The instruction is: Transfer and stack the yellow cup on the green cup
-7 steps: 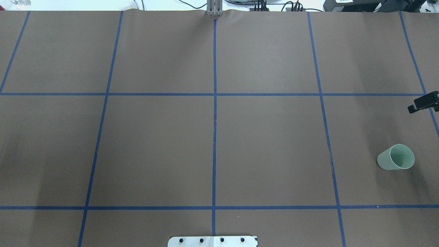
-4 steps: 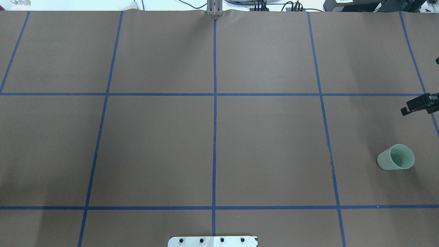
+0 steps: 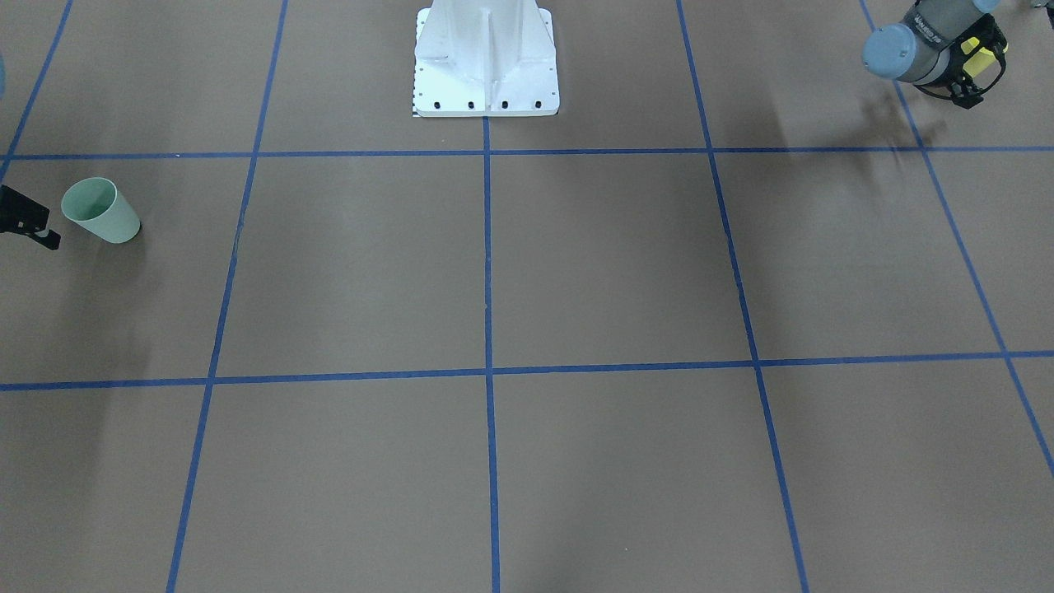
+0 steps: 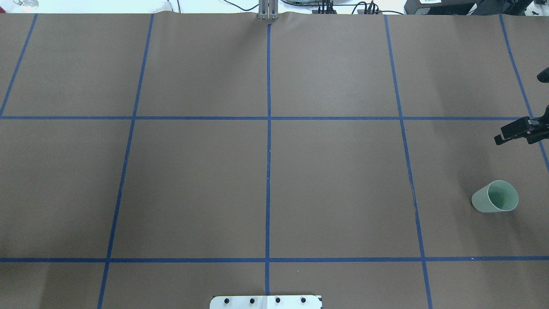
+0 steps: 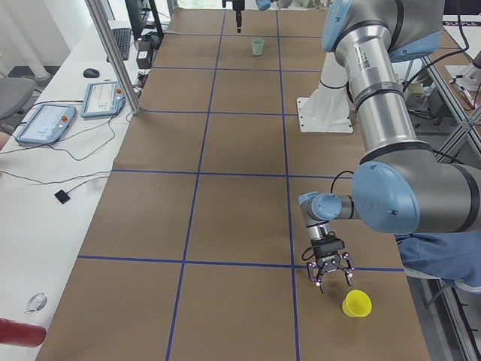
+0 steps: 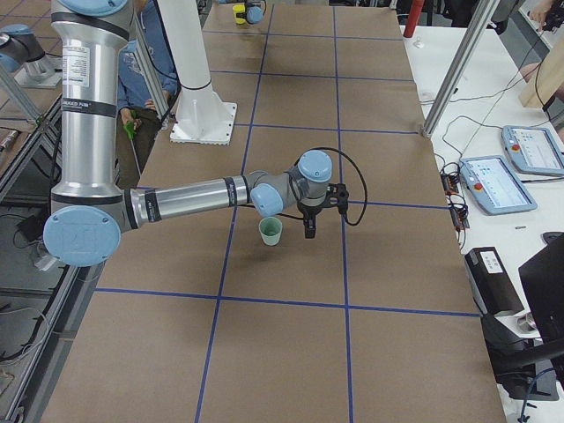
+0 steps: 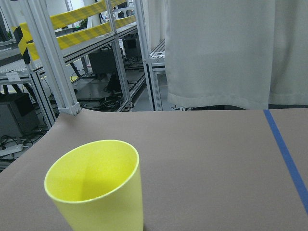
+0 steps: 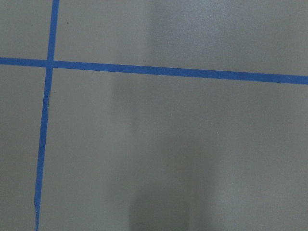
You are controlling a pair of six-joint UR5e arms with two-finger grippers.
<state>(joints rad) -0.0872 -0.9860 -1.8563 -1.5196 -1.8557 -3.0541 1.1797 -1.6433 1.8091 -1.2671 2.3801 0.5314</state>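
The yellow cup stands upright near the table's left end and fills the lower left of the left wrist view. My left gripper is open and empty just beside it, apart from it. The green cup stands upright near the right end, and also shows in the front view and the right side view. My right gripper points down, is open and empty, and hangs a little beyond the green cup, apart from it. The right wrist view shows only bare table and tape.
Blue tape lines grid the brown table cover. The robot's white base stands at the near-robot edge. A metal post and tablets stand on the white bench beside the table. A person in blue sits by the left arm.
My right gripper has come further into the overhead view, moving left from the right edge. The green cup has not moved.
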